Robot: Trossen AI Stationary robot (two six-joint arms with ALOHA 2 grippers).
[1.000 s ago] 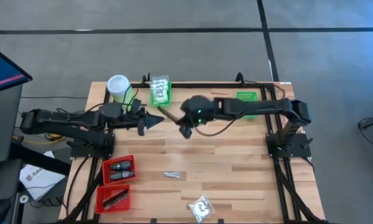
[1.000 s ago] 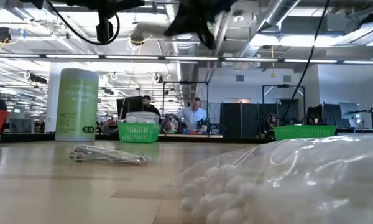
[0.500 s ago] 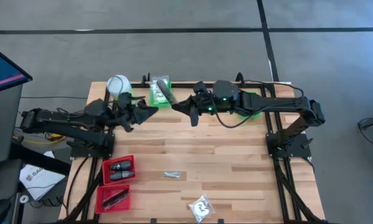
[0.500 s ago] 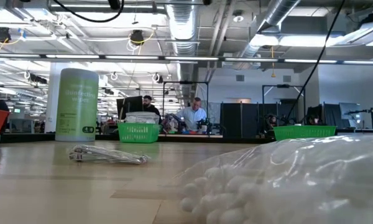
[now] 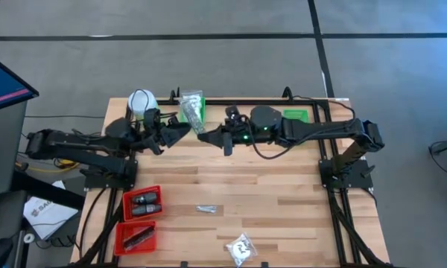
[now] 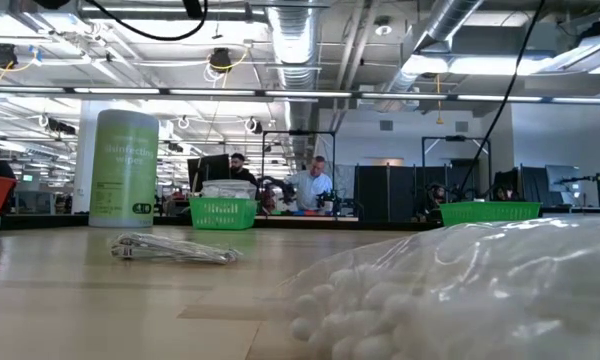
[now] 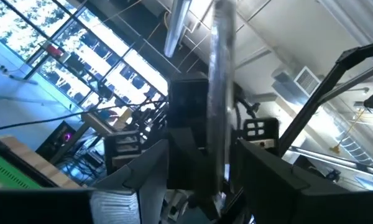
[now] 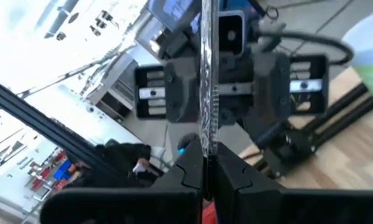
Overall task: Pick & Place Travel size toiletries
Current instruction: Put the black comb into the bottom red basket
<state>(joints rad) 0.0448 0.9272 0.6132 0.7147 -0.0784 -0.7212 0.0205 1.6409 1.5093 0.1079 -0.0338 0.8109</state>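
Two red baskets (image 5: 140,217) on wooden table (image 5: 268,201); workshop behind.

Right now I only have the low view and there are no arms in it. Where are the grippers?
Observer: Both are up at the back of the table, tip to tip by the green basket. The right gripper faces the left gripper.
Operator: Anything held?
Observer: Yes. The right wrist view shows the right gripper shut on a slim silvery sachet, clamped by its end.
Operator: Is the left one on it too?
Observer: No. The sachet runs between the left gripper's fingers, but they stand apart and clear of it.
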